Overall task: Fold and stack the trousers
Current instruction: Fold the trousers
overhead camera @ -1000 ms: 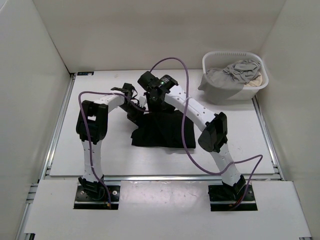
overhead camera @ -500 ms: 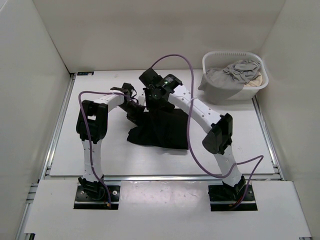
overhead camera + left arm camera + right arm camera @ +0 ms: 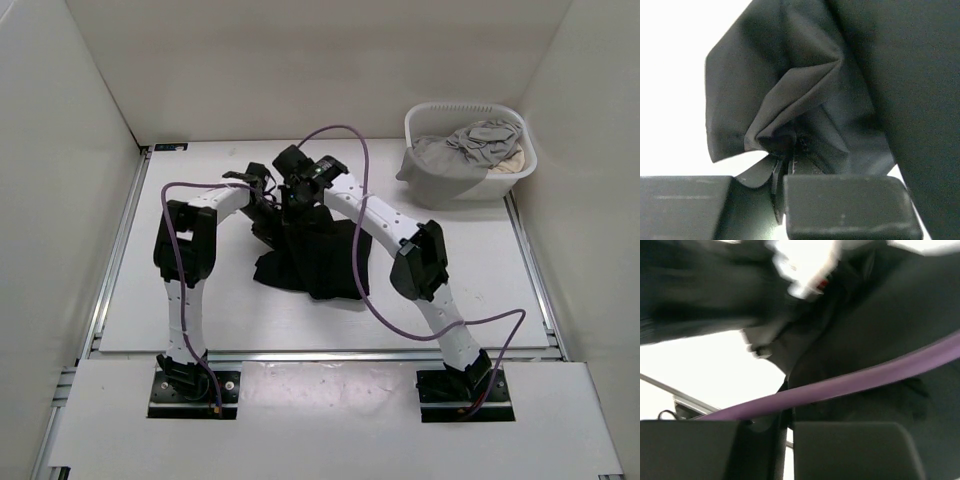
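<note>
The black trousers (image 3: 315, 258) lie bunched in the middle of the white table, their far edge lifted. My left gripper (image 3: 268, 212) is shut on a pinched fold of the trousers (image 3: 785, 105) at their far left corner; the fold bunches right at the closed fingertips (image 3: 786, 162). My right gripper (image 3: 292, 198) is shut on the trousers' far edge just beside the left one, and black cloth (image 3: 875, 340) hangs from its closed fingers (image 3: 788, 405). Its purple cable (image 3: 850, 382) crosses that blurred view.
A white laundry basket (image 3: 430, 170) at the far right holds a grey garment (image 3: 470, 145) and a beige cloth (image 3: 515, 157). White walls enclose the table on three sides. Aluminium rails run along the left and right table edges.
My right gripper has carried the trousers' far edge leftward towards the left gripper. The cloth has narrowed and bunched to the left. The left gripper has stayed put.
</note>
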Available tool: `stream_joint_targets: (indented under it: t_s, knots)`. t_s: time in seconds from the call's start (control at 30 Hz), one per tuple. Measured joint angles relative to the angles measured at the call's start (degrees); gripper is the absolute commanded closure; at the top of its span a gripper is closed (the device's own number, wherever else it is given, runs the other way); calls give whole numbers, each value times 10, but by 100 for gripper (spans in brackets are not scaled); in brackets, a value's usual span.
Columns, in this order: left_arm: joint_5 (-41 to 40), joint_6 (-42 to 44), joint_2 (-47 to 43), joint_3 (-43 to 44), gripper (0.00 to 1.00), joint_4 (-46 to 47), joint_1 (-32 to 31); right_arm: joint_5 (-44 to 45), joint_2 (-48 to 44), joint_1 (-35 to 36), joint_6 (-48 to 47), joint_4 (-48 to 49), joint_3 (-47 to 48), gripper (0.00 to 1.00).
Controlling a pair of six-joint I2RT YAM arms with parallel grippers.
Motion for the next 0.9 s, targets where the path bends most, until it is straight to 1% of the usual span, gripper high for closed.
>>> stream_joint_targets:
  t_s: [0.03, 0.07, 0.1, 0.13, 0.17, 0.2, 0.23, 0.3, 0.33, 0.4, 0.5, 0.57, 0.6, 0.7, 0.73, 0.77, 0.83, 0.9]
  knots:
    - [-11, -6, 0, 4, 78, 0, 2, -9, 13, -3, 3, 3, -8, 90]
    - [-25, -11, 0, 8, 69, 0, 4, -18, 21, -5, 4, 5, -16, 86]
    - [-37, -16, 0, 12, 63, 0, 8, -27, 27, -7, 5, 5, -22, 80]
    - [-55, -21, 0, 20, 60, -2, 13, -34, 33, -9, 6, 5, -23, 63]
    - [-72, -22, 0, 26, 57, -1, 18, -42, 35, -10, 7, 8, -23, 57]
    - [-91, -23, 1, 32, 52, 0, 25, -51, 36, -11, 2, 11, -23, 52]
    - [-110, -23, 1, 37, 51, 1, 32, -64, 36, -14, -2, 17, -23, 42]
    - [-147, -23, 5, 50, 49, 1, 51, -88, 36, -17, -13, 35, -21, 35]
    - [-161, -23, 7, 57, 49, 0, 62, -98, 36, -18, -20, 43, -21, 29]
    - [-185, -20, 12, 74, 48, -2, 83, -112, 35, -16, -38, 60, -20, 24]
    - [-215, -8, 13, 104, 44, -14, 108, -120, 25, -6, -74, 80, -24, 22]
    - [-225, 4, 11, 128, 42, -17, 119, -103, -8, -1, -89, 86, -53, 16]
    - [-225, 11, 8, 134, 38, -17, 120, -88, -36, 3, -93, 87, -77, 14]
    - [-208, 38, -19, 131, 32, -23, 109, -41, -165, 0, -82, 101, -199, 14]
    - [-200, 47, -34, 122, 30, -25, 99, -30, -216, -10, -73, 107, -244, 14]
    - [-187, 56, -53, 109, 29, -26, 85, -21, -263, -25, -62, 118, -290, 14]
    - [-157, 68, -97, 76, 28, -28, 54, -8, -359, -77, -36, 143, -395, 12]
    - [-129, 77, -137, 43, 26, -32, 18, -6, -414, -138, -16, 165, -480, 11]
